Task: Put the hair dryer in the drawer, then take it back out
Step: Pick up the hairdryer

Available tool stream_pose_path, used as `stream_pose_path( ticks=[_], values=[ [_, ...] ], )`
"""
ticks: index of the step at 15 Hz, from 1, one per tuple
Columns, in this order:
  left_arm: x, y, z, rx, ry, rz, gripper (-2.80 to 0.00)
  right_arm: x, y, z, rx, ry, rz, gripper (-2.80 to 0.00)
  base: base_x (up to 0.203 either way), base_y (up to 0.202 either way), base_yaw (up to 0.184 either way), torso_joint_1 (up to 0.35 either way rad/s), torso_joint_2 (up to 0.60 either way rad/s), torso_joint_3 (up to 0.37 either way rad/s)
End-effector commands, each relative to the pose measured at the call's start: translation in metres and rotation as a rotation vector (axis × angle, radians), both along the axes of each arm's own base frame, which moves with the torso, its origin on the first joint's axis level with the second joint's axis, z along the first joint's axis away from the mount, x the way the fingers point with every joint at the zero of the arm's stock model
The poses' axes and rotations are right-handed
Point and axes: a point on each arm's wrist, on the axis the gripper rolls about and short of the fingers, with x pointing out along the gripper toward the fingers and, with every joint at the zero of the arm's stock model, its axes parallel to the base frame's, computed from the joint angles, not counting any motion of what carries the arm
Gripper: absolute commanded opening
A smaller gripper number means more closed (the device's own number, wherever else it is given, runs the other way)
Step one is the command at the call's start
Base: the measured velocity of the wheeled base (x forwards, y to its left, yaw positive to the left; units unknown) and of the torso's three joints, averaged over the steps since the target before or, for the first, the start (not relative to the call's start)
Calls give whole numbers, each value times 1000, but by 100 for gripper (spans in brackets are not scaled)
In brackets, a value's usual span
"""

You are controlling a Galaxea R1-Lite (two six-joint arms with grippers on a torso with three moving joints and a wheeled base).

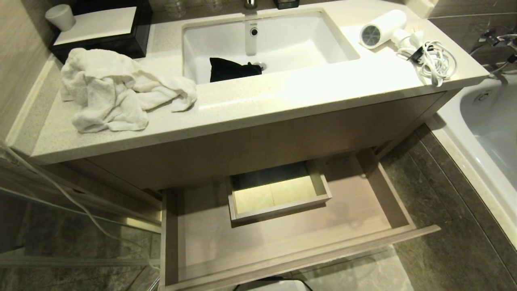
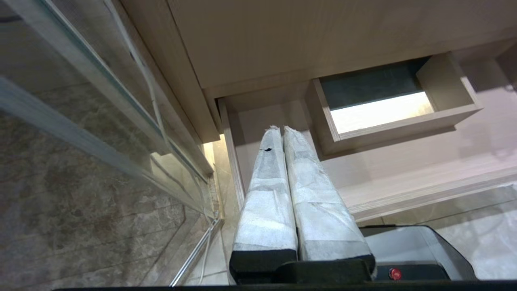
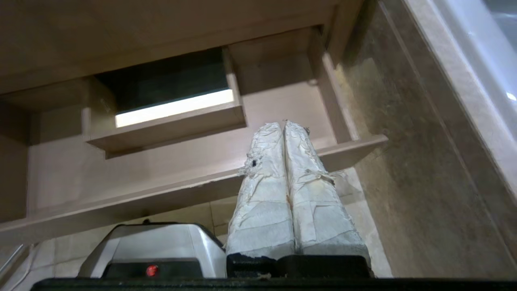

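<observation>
Our left gripper (image 2: pixel 281 128) has its two wrapped fingers pressed together with nothing between them, and it hangs low in front of the left end of the open drawer (image 1: pixel 282 246). Our right gripper (image 3: pixel 282 123) is the same: fingers together, empty, parked low before the drawer's right end. Neither arm shows in the head view.

Moving outward, the drawer stands pulled well out under the counter (image 1: pixel 250 101). Its floor is bare wood around a boxed cutout (image 1: pixel 278 194) in the middle, and we see nothing stored in it.

The hair dryer (image 1: pixel 381 29) lies up on the counter, at the right of the sink (image 1: pixel 266 40), its grey grille facing forward and its white cord (image 1: pixel 434 60) bundled just beside it near the counter's right edge. A crumpled towel (image 1: pixel 117 91) sits on the counter's left side, well apart from the dryer.

As we judge it, the drawer is ready, but with the dryer on the counter and both grippers empty we cannot tell whether the round trip is over or unstarted.
</observation>
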Motion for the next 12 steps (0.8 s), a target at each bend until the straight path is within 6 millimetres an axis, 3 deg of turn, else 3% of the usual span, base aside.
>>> stream_pose_path(
  ticks=[1,12],
  values=[
    [0,0,0,0,2,0,-280,0,0,0,0,-1,1,-280,0,0,0,0,0,0],
    [0,0,0,0,0,0,-280,0,0,0,-16,-2,4,-280,0,0,0,0,0,0]
  ],
)
